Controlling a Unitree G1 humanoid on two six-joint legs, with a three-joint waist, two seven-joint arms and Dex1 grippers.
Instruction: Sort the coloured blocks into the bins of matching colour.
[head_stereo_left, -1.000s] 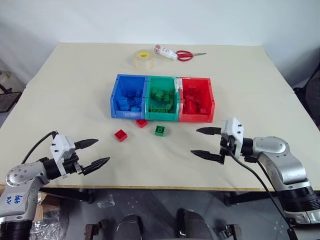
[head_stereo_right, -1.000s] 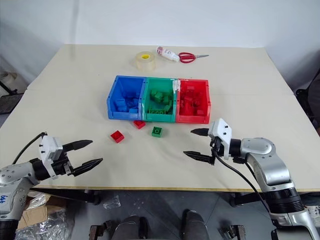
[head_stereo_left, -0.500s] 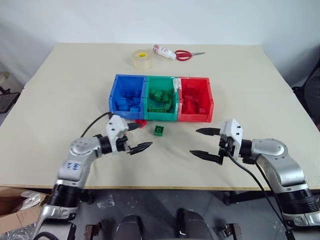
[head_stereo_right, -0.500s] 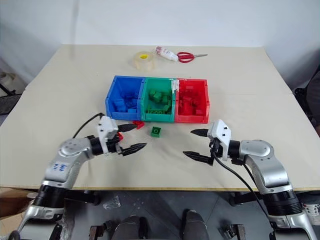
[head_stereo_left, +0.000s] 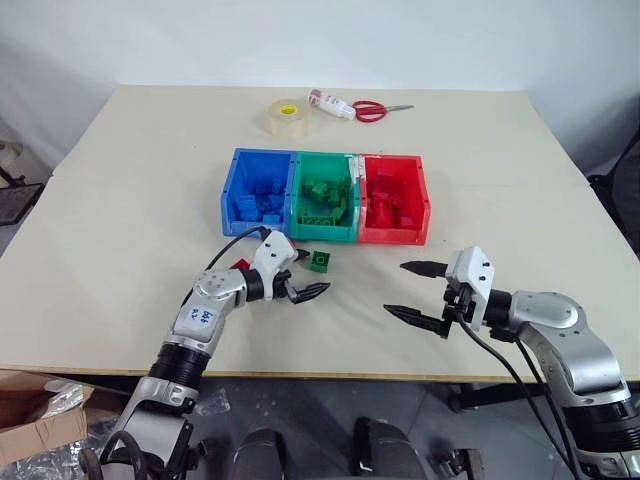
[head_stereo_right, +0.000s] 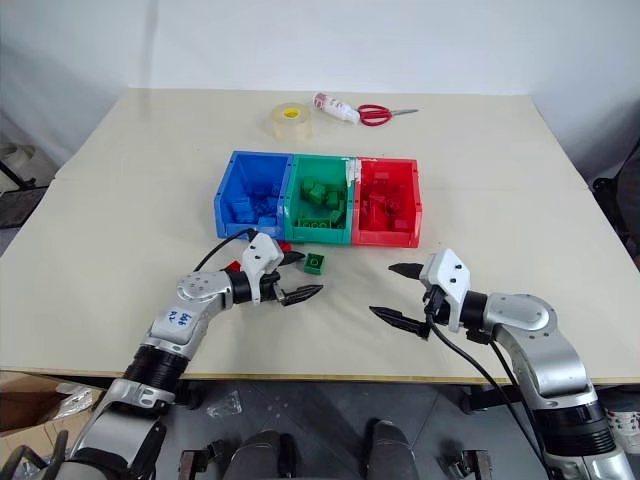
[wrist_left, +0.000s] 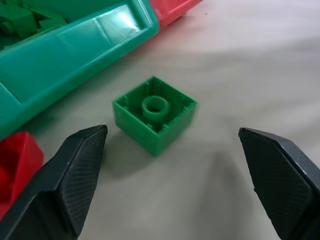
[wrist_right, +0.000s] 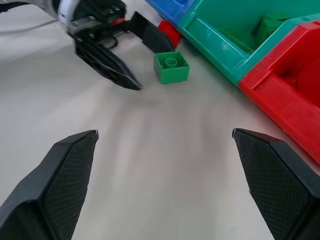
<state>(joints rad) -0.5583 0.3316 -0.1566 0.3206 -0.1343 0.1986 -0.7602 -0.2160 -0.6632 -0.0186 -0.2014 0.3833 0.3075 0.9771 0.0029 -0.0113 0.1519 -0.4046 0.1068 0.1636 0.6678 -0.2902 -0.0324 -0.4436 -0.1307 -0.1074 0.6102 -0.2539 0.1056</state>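
Left eye view: three joined bins sit mid-table (head_stereo_left: 120, 200), blue bin (head_stereo_left: 255, 192) at the robot's left end, green bin (head_stereo_left: 323, 190) in the middle, red bin (head_stereo_left: 393, 195) at the right end. Each one holds a heap of blocks of its own colour.

Taking the green bin as the landmark: a green block (head_stereo_left: 320, 261) lies on the table just in front of its near wall, not touching it, hollow underside up. In the left wrist view this block (wrist_left: 154, 113) shows a single round tube inside and sits square between the two finger pads (wrist_left: 75, 170), with bare table on either side of it, so nothing grips it. The left gripper (head_stereo_left: 297, 274) is just in front of the green bin and slightly toward the blue side, fingers spread wide apart, its tips at the block's near-left corner. A red block (head_stereo_left: 238, 265) peeks out behind the left wrist, in front of the blue bin; another red block (wrist_right: 170, 34) lies close to the seam where blue and green bins meet.

The right gripper (head_stereo_left: 420, 291) hovers in front of the red bin, well apart from the green bin, its fingers also spread wide and empty, pointing toward the left gripper.

Beyond the green bin, toward the table's far edge, lie a tape roll (head_stereo_left: 287, 117), a small bottle (head_stereo_left: 330, 103) and red-handled scissors (head_stereo_left: 376, 109).
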